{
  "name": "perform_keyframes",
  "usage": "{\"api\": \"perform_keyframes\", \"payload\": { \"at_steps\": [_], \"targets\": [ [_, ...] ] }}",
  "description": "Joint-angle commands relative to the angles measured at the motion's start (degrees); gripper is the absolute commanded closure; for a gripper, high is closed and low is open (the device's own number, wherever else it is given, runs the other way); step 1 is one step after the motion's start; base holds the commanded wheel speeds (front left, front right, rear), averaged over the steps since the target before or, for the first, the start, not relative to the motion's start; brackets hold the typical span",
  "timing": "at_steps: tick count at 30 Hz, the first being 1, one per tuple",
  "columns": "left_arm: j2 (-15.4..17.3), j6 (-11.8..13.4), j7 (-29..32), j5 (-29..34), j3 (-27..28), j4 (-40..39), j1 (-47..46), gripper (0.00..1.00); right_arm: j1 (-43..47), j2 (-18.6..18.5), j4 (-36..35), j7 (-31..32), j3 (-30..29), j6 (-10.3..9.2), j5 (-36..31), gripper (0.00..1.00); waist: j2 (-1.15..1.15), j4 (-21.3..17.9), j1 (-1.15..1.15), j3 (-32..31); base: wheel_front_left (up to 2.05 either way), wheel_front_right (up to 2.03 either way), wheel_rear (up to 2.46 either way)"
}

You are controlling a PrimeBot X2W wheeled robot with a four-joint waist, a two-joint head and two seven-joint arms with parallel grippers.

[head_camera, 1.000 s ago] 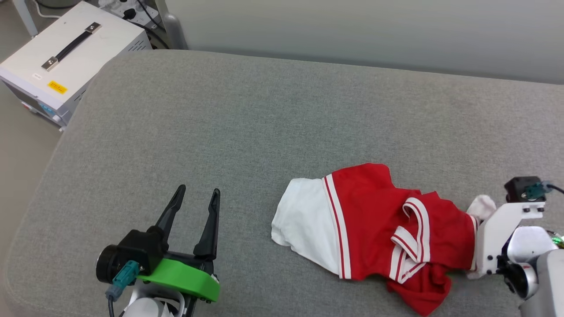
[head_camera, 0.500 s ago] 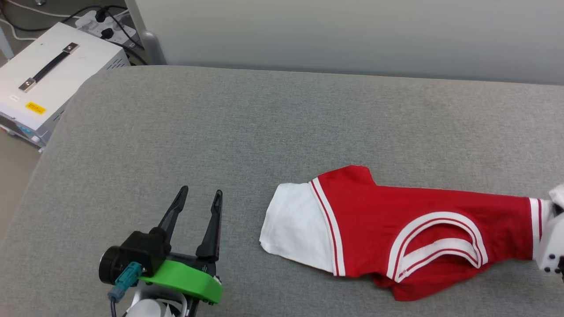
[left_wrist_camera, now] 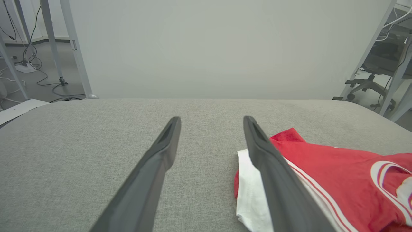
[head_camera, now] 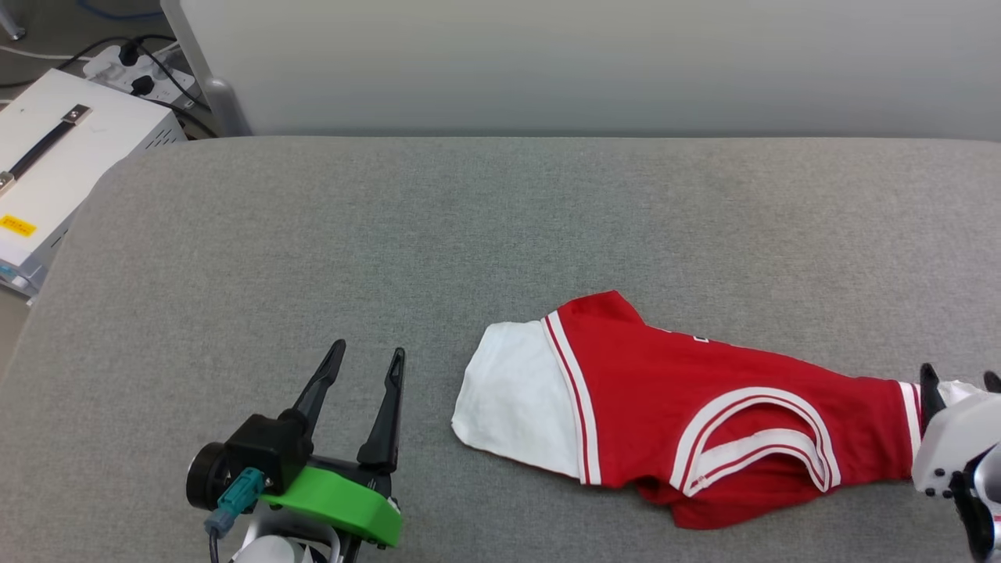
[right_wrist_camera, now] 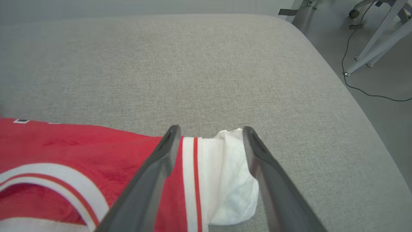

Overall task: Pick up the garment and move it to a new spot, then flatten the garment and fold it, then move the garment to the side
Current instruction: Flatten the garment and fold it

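The garment, red with white sleeves and striped trim, lies stretched out left to right on the grey padded surface. Its neck opening faces the front edge. My right gripper is at the garment's right end. In the right wrist view that gripper is open, its fingers standing either side of the white right sleeve without pinching it. My left gripper is open and holds nothing, just left of the other white sleeve. The left wrist view shows this gripper beside the garment.
A white box with a black handle stands off the surface's left end, with a power strip and cables behind it. A pale wall panel runs along the far edge. The surface's rounded right edge drops to the floor, where frame legs and a cable lie.
The head camera has shifted. The garment went from bunched to drawn out rightward. My right gripper, shut on the sleeve before, has opened and let it go. The left gripper stayed open.
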Motion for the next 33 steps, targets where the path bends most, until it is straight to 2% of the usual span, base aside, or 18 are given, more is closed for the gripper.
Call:
{"api": "perform_keyframes", "payload": {
  "at_steps": [1, 6, 14, 19, 22, 26, 29, 33],
  "targets": [
    [-0.05, -0.16, -0.33, 0.13, -0.09, 0.08, 0.00, 0.00, -0.59, 0.09, -1.34, -1.47, 1.36, -0.05, 0.83, 0.00, 0.68, -0.63, 0.00, -0.76, 0.00, 0.00, 0.00],
    [-0.38, -0.16, -0.33, -0.51, -0.69, 0.29, 0.39, 0.00, 2.22, -0.08, -7.26, -7.69, 7.08, -0.05, 3.60, 0.00, 0.68, -1.01, 0.00, -1.76, 0.00, 0.00, 0.00],
    [1.27, -0.16, 0.81, -3.68, -6.17, 4.06, -0.04, 0.00, 6.37, 2.16, -13.48, -17.32, 9.54, -0.05, 6.19, 0.00, 0.68, -2.00, 0.00, -0.66, 0.00, 0.00, 0.00],
    [3.43, -0.15, 12.22, -5.00, -9.12, 4.91, -3.70, 0.00, 6.84, 2.79, -15.15, -19.60, 9.71, -0.05, 6.16, 0.00, 0.68, -2.77, 0.00, 0.87, 0.00, 0.00, 0.00],
    [3.85, 1.05, 22.32, -5.90, -9.92, 4.97, -5.63, 0.00, 6.58, 3.15, -15.98, -20.00, 10.03, -0.05, 5.85, 0.00, 0.68, -3.53, 0.00, 1.92, 0.00, 0.00, 0.00],
    [4.25, 2.06, 31.99, -6.33, -11.35, 5.36, -7.63, 0.00, 6.18, 3.50, -16.15, -20.29, 10.86, -0.05, 5.50, 0.00, 0.68, -4.96, 0.00, 3.42, 0.00, 0.00, 0.00],
    [4.31, 3.44, 35.08, -6.02, -11.46, 6.94, -8.80, 0.00, 5.92, 3.70, -15.90, -20.59, 11.44, -0.05, 5.36, 0.00, 0.68, -5.95, 0.00, 4.47, 0.00, 0.00, 0.00],
    [3.77, 5.12, 34.90, -5.44, -11.09, 9.84, -10.33, 0.00, 5.75, 3.88, -15.44, -20.98, 11.53, -0.05, 5.22, 0.00, 0.68, -6.82, 0.00, 5.59, 0.00, 0.00, 0.00]
  ]
}}
